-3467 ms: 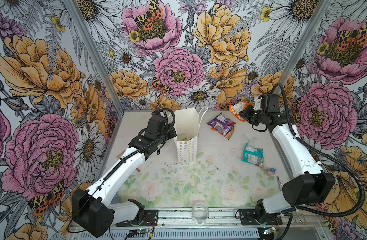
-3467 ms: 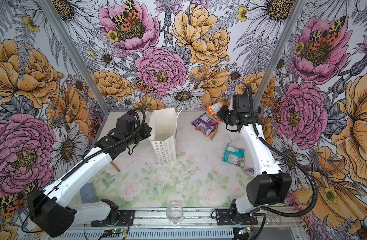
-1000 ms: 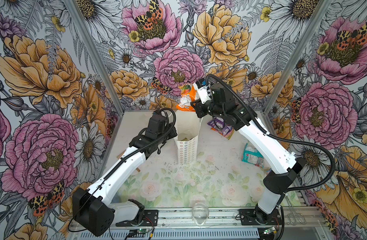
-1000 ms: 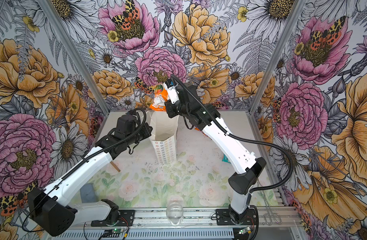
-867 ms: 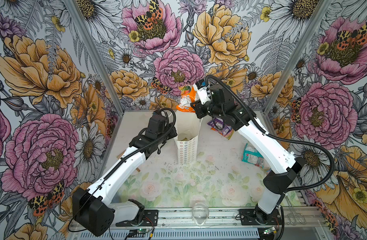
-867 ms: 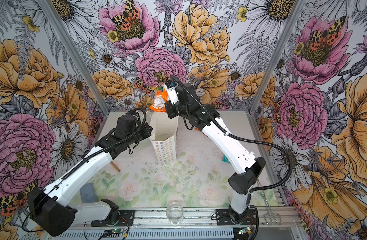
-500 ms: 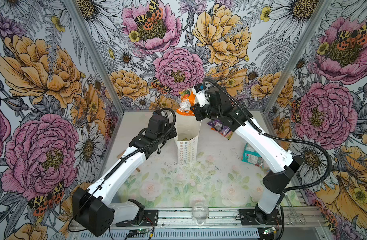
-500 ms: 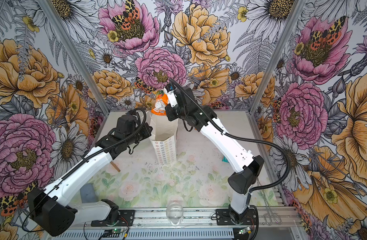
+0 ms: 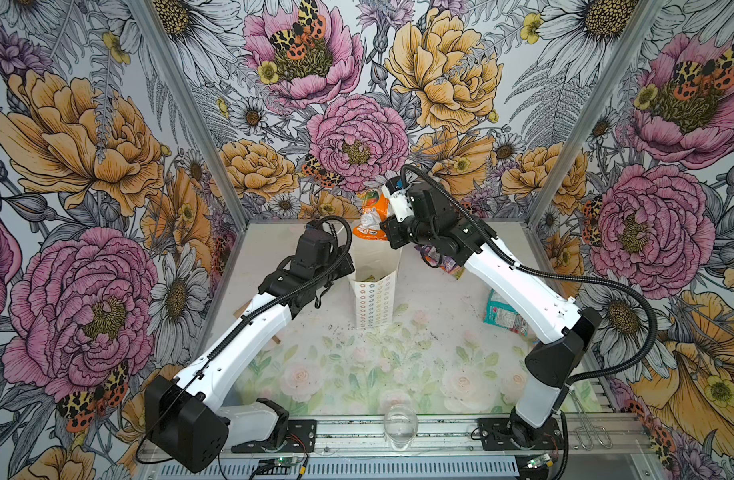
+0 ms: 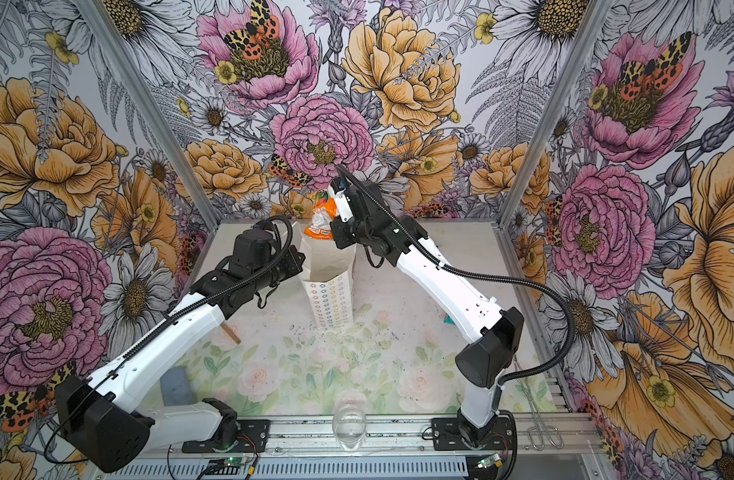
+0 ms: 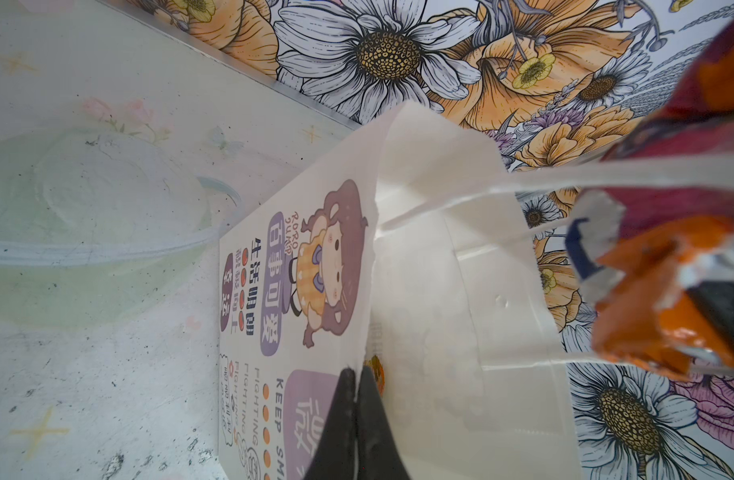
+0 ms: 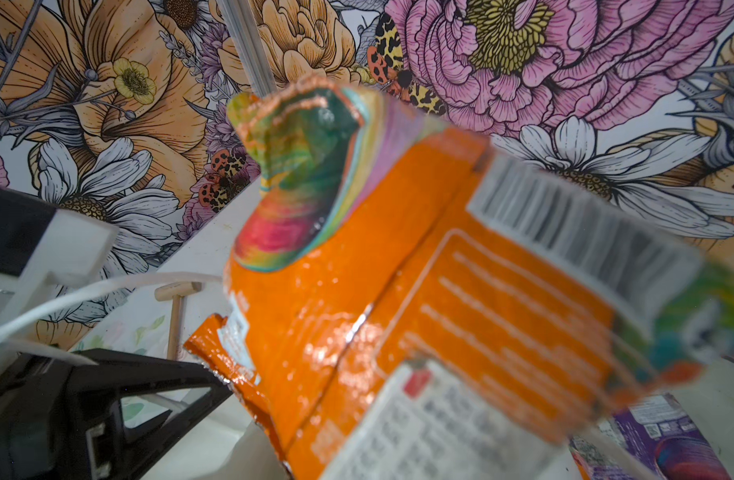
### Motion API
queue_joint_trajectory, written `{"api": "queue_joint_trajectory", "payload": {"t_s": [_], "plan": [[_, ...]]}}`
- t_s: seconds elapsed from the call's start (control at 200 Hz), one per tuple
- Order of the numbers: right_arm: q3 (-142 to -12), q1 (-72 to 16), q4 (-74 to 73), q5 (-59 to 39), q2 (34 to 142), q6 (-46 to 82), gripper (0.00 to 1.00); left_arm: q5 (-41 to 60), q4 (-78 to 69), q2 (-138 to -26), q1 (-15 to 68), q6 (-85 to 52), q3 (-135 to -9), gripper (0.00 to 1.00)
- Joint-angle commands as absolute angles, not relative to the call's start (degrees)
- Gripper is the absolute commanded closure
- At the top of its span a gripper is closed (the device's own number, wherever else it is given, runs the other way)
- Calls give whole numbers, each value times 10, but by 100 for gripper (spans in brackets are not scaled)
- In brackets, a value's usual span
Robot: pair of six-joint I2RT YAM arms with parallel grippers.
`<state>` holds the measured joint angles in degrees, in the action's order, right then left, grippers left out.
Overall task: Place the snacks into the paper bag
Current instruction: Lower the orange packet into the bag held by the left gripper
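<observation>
**A:** Where is the snack, and what holds it?

**B:** The right hand is closed on one edge of an orange-and-white crinkly plastic snack packet. The packet hangs beside that hand, over the open mouth of a tall white paper bag printed with flower rings. The left hand is closed on the bag's rim.

**A:** How will the packet handle?

**B:** Probably light, soft and slippery, so an edge pinch seems sensible. The thin bag could tip or crumple.

**A:** Is there room to move?

**B:** The mouth below the right hand is narrow, with a white cord handle crossing it. Away from the bag, past the right hand, a purple plastic packet and a teal plastic packet lie on the pale floral surface.
</observation>
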<state>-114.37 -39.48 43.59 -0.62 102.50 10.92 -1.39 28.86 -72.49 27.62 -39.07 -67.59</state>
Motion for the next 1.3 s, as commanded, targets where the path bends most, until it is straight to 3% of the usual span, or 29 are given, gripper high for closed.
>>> {"api": "queue_joint_trajectory", "payload": {"t_s": [0.0, 1.296], "plan": [[-1134, -400, 387, 0, 1013, 120, 100, -1, 261, -721, 278, -388, -685, 100], [-1072, -410, 375, -6, 1019, 136, 100, -4, 260, -721, 280, -389, -682, 100]]}}
